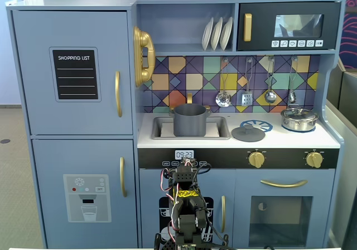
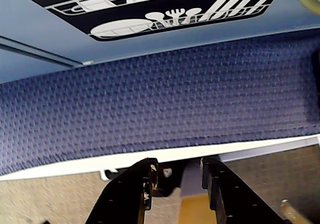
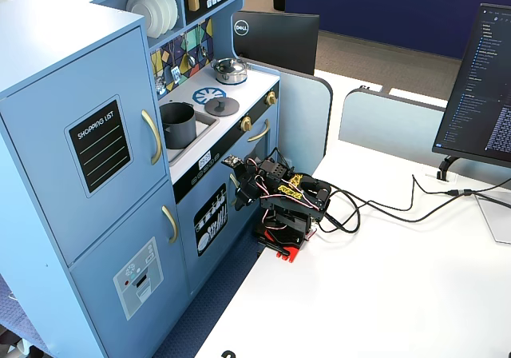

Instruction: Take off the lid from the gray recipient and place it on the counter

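- In a fixed view from the front, the lid [image 1: 248,133], a matte dark gray disc with a small knob on top, lies flat on the white counter [image 1: 223,140] at centre right, partly covering the burner print [image 1: 260,125]. The gray recipient [image 1: 190,120] stands upright and uncovered in the sink [image 1: 222,128].
- Wrist view: the gripper [image 2: 179,176] at the bottom edge is parted and holds nothing; its fingers are cut off.
- In a fixed view from the side, the folded arm [image 3: 283,198] sits at centre; the lid [image 3: 221,105] is small at the upper left.
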Available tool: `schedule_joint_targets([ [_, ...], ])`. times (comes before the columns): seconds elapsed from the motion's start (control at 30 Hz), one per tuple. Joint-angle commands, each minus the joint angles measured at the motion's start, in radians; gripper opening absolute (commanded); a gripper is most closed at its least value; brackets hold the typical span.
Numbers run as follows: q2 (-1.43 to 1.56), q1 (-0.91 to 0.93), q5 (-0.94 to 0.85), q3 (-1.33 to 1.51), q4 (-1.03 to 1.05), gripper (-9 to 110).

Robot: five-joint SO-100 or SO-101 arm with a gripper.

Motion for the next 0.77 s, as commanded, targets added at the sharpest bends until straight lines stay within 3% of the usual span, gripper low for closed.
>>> schedule_joint_targets([
  [0.0,-0.005,0.003,-0.061,0.003,0.19,2],
  [0.73,-0.005,0.012,-0.066,0.003,0.19,3],
])
